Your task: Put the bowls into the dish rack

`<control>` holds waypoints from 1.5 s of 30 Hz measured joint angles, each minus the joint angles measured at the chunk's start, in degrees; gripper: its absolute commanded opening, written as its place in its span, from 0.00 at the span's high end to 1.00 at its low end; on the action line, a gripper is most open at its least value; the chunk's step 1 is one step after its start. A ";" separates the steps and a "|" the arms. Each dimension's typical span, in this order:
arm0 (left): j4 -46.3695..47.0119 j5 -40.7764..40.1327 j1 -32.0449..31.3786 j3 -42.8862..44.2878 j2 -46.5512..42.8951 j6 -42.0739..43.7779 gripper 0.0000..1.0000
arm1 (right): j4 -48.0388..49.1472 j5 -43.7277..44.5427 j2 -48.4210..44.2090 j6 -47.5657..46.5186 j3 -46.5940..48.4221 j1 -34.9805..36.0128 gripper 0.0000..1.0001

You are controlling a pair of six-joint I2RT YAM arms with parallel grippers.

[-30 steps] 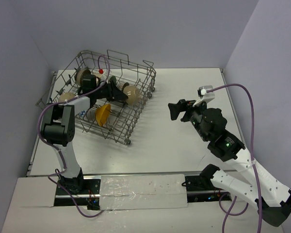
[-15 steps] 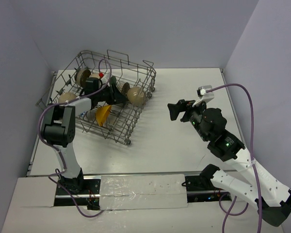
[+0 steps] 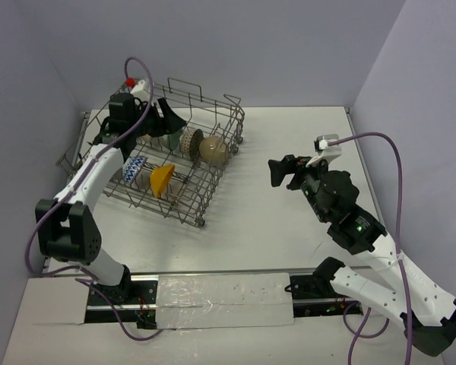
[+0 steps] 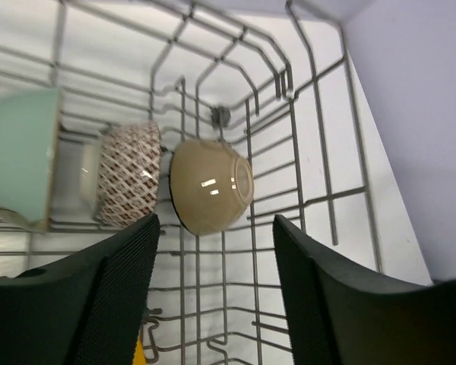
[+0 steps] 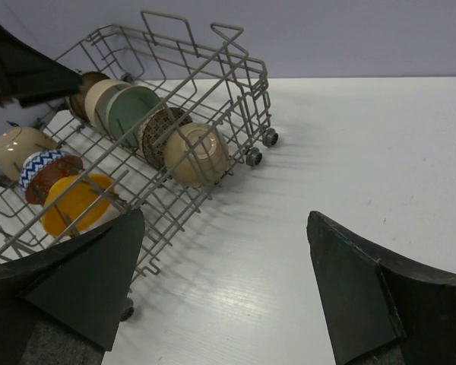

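The grey wire dish rack (image 3: 234, 122) stands at the far left of the table. Several bowls rest on edge in a row inside it. The beige bowl (image 3: 213, 150) ends the row on the right, next to a brown-patterned bowl (image 3: 188, 139). An orange-yellow bowl (image 3: 162, 180) and a blue-white patterned bowl (image 3: 137, 167) lie nearer the front. My left gripper (image 3: 175, 122) hovers open above the row, holding nothing. In the left wrist view the beige bowl (image 4: 210, 185) lies below the spread fingers (image 4: 129, 289). My right gripper (image 3: 277, 171) hangs open over bare table right of the rack.
In the right wrist view the rack (image 5: 235, 46) stands on small wheels (image 5: 253, 157), its row also holding a pale green bowl (image 5: 133, 106) and a cream bowl (image 5: 99, 95). Walls close the table at the back and on both sides.
My left gripper let go of the beige bowl, opened wider, then rose and drew back toward the rack's far left. The beige bowl stays in the row. The right arm barely shifted.
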 measured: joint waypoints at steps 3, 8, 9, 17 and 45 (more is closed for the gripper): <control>-3.52 -5.70 -0.02 2.16 -5.03 1.81 0.20 | -0.70 1.81 -0.50 -0.48 0.57 0.00 0.04; -9.38 -18.16 0.00 3.28 -16.11 5.44 0.01 | -2.86 6.51 -2.05 -1.55 3.34 0.00 0.03; -9.97 -20.90 -0.02 3.10 -19.06 6.25 0.01 | -3.17 7.67 -2.71 -1.90 3.85 0.00 0.02; -12.41 -36.13 -0.02 -0.22 -43.12 12.17 0.01 | -5.40 16.35 -7.69 -4.79 7.89 0.00 0.01; -23.23 -49.35 -0.02 -16.33 -70.75 11.15 0.01 | -2.69 23.76 -23.17 -11.82 4.42 0.00 0.03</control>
